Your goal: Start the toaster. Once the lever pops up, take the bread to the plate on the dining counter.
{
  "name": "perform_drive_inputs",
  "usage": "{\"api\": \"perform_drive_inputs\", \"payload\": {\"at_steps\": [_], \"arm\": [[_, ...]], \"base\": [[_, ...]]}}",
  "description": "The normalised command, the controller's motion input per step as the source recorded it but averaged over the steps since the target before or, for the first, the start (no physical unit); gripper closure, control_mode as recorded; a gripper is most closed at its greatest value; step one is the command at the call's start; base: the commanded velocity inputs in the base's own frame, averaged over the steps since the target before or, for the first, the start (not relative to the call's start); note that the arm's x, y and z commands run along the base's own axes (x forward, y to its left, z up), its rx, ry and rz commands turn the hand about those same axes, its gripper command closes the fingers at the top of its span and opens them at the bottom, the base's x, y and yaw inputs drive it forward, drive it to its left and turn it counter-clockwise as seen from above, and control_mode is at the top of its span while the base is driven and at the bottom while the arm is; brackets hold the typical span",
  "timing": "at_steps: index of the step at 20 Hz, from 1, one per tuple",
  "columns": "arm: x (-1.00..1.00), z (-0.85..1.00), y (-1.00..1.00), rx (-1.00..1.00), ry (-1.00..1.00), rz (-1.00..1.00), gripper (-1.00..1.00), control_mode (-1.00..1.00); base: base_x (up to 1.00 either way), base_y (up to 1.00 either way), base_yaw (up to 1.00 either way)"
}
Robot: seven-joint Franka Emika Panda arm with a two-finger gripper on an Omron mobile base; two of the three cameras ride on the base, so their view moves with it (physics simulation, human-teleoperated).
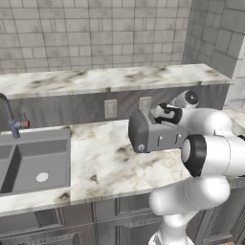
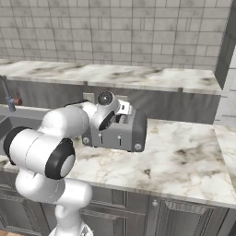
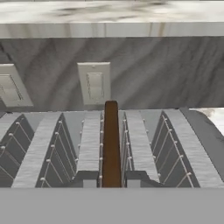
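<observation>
Looking down along the hand, the gripper (image 3: 111,179) sits right over the toaster (image 3: 144,144), its two dark tips not yet pinching the brown edge of the bread (image 3: 111,140), which stands upright in the middle slot between the wire guides. That's presumably why the hand is lined up dead straight with the slot, so the slice can come out without snagging the wires. My guess is the toasting part is done and next is the grab before lifting. From the base cameras the toaster (image 1: 153,131) stands on the marble worktop (image 1: 110,167), well right of the sink (image 1: 33,162), with the arm reaching over its top. Behind it are two wall outlets (image 3: 94,83) on the grey panel, and above that the dining counter (image 1: 115,79). I can't spot the plate from here.
</observation>
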Motion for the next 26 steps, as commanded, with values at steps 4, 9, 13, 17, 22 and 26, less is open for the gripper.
{"api": "perform_drive_inputs", "payload": {"at_steps": [4, 9, 13, 17, 22, 26], "arm": [[-0.06, 0.59, -0.01, 0.00, -0.05, 0.00, 1.00, -1.00], [-0.20, 0.91, 0.00, 0.00, -0.01, 0.00, 1.00, -1.00], [-0.42, 0.90, 0.00, -0.01, 0.00, -0.01, 1.00, -1.00], [-0.84, 0.61, 0.04, 0.00, 0.01, -0.02, 1.00, -1.00], [-0.92, 0.19, 0.24, 0.00, 0.01, -0.05, 1.00, -1.00], [-0.71, 0.21, 0.20, 0.00, 0.01, -0.03, 1.00, -1.00]], "base": [[0.00, 0.00, 0.00], [0.00, 0.00, 0.00], [0.00, 0.00, 0.00], [0.00, 0.00, 0.00], [0.00, 0.00, 0.00], [0.00, 0.00, 0.00]]}}
